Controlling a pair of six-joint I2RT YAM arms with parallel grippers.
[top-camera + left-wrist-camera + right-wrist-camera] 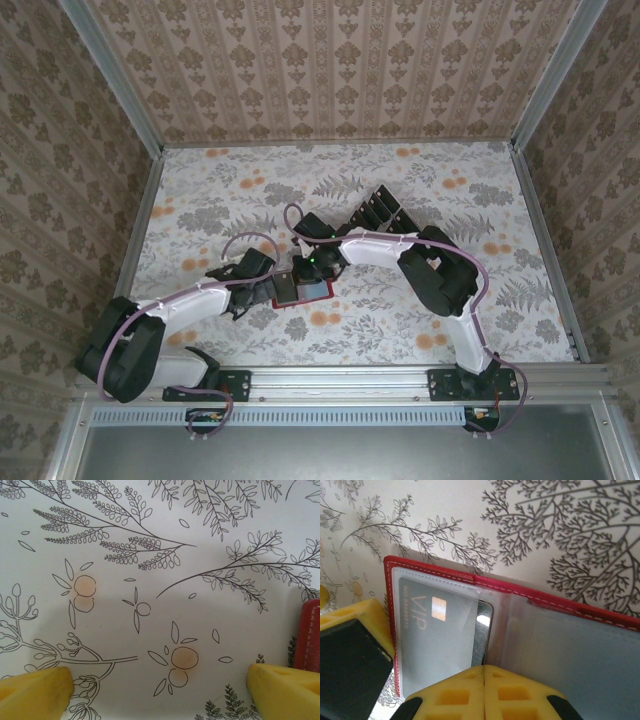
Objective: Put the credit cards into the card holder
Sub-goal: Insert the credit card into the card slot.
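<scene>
Right gripper [484, 670] closed, over open card holder [580, 650]

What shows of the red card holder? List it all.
The card holder lies open on the floral table, red and leather-like with pale stitching along its edge. Inside are clear plastic pockets; one holds a card marked VIP with a gold chip, greyish through the plastic, a dark glossy edge showing past the pocket's opening. The right claw, shut, sits at that pocket's near edge; contact is unclear.
</scene>
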